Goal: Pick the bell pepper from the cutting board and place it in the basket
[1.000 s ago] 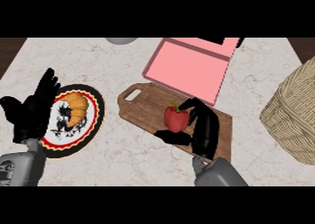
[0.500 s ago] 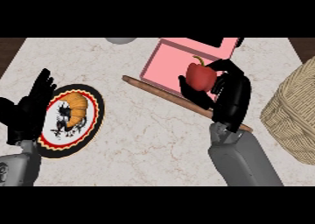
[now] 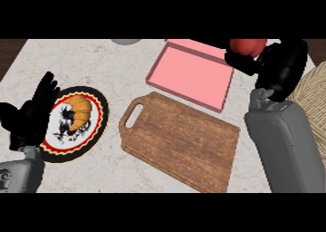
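The red bell pepper is held high near the view's top right, with my right hand curled round it. Only the pepper's lower part shows above the thumb. Just right of that hand the woven basket runs off the right edge. The brown wooden cutting board lies bare in the middle of the counter, handle hole toward the upper left. My left hand rests open at the left, fingers up, beside the plate.
A black-rimmed plate with a croissant sits by my left hand. A pink box lies behind the board. A grey dish peeks in at the top edge. My right forearm lies just right of the board.
My right hand has lifted the pepper off the board and carried it up and to the right, toward the basket. The board now lies uncovered. The left hand stayed put.
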